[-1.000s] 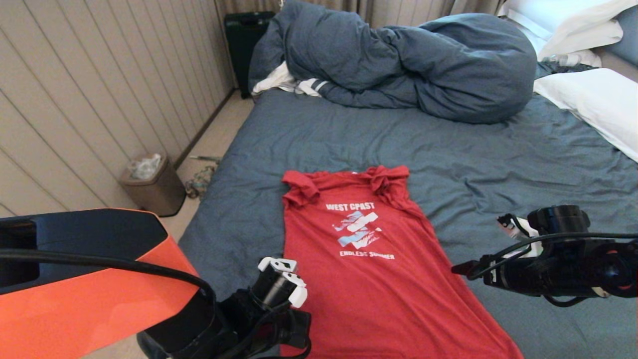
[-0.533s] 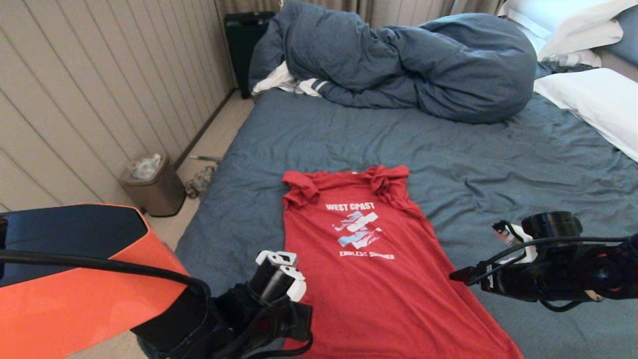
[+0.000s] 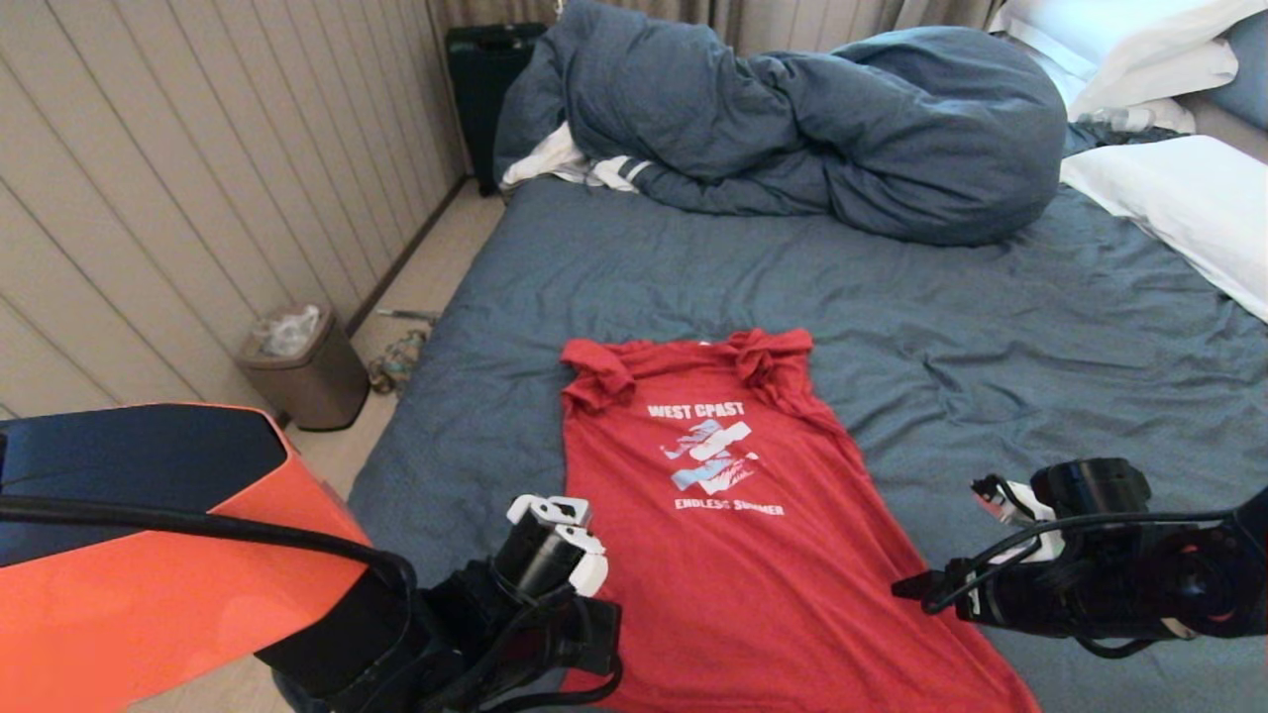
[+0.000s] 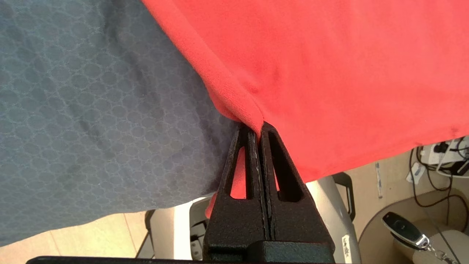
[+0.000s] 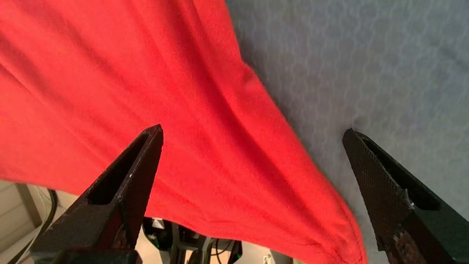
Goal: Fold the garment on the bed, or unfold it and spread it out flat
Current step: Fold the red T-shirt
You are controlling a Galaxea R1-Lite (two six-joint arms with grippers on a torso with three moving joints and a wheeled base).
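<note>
A: Left end effector [image 4: 258, 134] status?
B: Clamped on the garment [image 3: 733, 525] at its near left edge.
A: Right end effector [image 5: 253, 161]?
B: Spread wide above the near right hem.
A: Garment location?
B: Chest-up on the bed [image 3: 971, 327], duvet [image 3: 792, 129] beyond.

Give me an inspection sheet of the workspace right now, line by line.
Surface: bed, wrinkled dark blue-grey sheet.
Job's things: red T-shirt lies print up, sleeves bunched, hem hanging off the near edge.
Clutter: bunched duvet, white striped cloth, pillows.
Grippers: left gripper shut on the shirt's side edge near the hem; right gripper open, straddling the opposite edge.
Cables: black leads along both arms; floor wiring below the hem.
Surroundings: panelled wall, bin, dark case, remote fob.
</note>
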